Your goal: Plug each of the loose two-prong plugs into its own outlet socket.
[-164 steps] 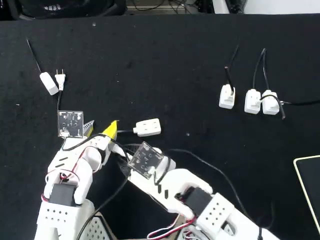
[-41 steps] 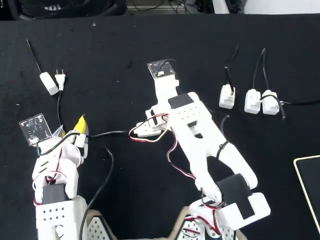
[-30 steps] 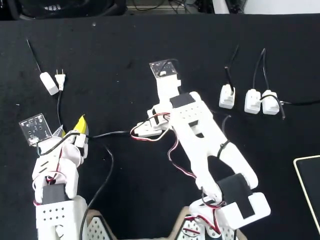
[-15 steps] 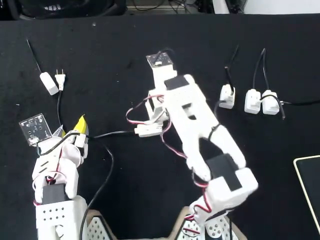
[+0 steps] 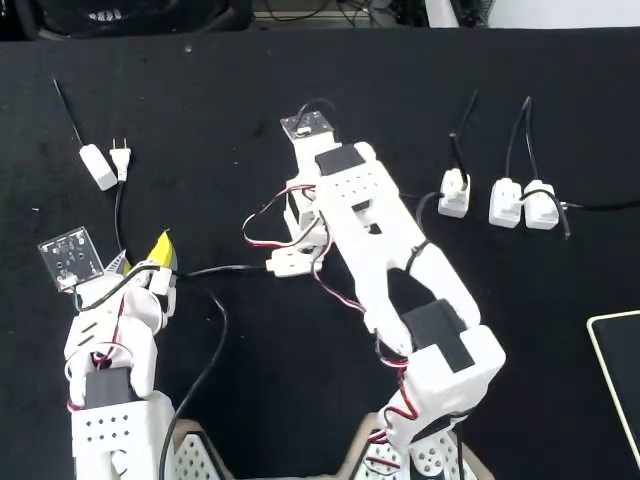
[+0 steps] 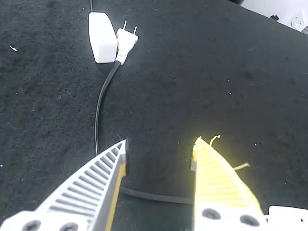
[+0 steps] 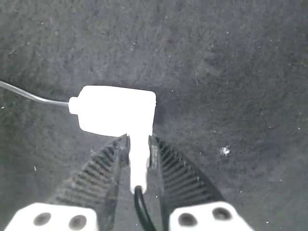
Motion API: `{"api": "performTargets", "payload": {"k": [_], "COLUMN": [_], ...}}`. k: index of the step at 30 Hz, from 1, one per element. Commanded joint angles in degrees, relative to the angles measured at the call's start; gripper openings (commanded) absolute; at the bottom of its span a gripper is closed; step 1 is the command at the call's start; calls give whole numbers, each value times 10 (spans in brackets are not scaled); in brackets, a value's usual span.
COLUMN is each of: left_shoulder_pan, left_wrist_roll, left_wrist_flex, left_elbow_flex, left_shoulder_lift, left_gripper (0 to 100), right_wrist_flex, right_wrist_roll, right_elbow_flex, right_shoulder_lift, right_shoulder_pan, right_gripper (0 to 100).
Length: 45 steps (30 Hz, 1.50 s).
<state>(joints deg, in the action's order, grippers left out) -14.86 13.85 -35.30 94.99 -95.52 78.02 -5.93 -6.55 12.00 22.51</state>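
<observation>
My right gripper (image 7: pixel 138 140) is shut on a white plug (image 7: pixel 139 161) with a black cable. The plug's front end sits against the side of a white outlet socket (image 7: pixel 115 114), and no prongs show. In the high view that socket (image 5: pixel 288 263) lies mid-table under the right arm. My left gripper (image 6: pixel 161 142) is open, with one white and one yellow finger, above a black cable (image 6: pixel 98 108). That cable leads to a loose two-prong plug (image 6: pixel 126 40) lying next to another white socket (image 6: pixel 102 31). The same plug (image 5: pixel 121 160) and socket (image 5: pixel 98 166) lie at the table's far left, beyond my left gripper (image 5: pixel 140 258).
Three white sockets (image 5: pixel 506 203) with cables sit in a row at the right. A light-edged flat object (image 5: pixel 612 370) lies at the right front edge. Black cable (image 5: pixel 215 310) loops between the two arm bases. Black cloth covers the table.
Since 5.5 s ago the left arm pulled back to the left and the right arm stretched out over the middle socket. In the last second the right arm swung slightly left; the left arm stayed still.
</observation>
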Motion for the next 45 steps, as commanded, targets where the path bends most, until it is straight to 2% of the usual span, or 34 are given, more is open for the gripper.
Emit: {"api": "performTargets", "payload": {"k": [1,14,21,25,27,31,34,37,39,43,45], "left_shoulder_pan": [-4,-4,-4,-4,-4,-4,-8,-10,-10,-37,-51], "left_wrist_roll": [4,4,4,4,4,4,4,4,4,7,8], "left_wrist_flex": [10,10,10,12,12,12,12,12,11,10,11], "left_elbow_flex": [-7,-7,-7,-7,-7,-7,-7,-7,-8,-10,-10], "left_shoulder_lift": [-6,-6,-6,-6,-6,-6,-6,-6,-6,-6,-6], "left_gripper": [220,220,220,220,220,220,220,220,220,220,220], "right_wrist_flex": [-18,-50,-147,-184,-178,-155,-149,-127,-107,-73,-69], "right_wrist_roll": [2,-19,-18,-12,10,28,88,153,239,477,564], "right_elbow_flex": [34,28,-61,-114,-120,-116,-105,-73,-49,-47,-72], "right_shoulder_lift": [1,48,43,-16,-52,-109,-145,-181,-197,-205,-191], "right_shoulder_pan": [9,-4,-4,2,15,32,49,59,58,58,58], "right_gripper": [10,10,10,18,69,237,298,294,280,258,260]}}
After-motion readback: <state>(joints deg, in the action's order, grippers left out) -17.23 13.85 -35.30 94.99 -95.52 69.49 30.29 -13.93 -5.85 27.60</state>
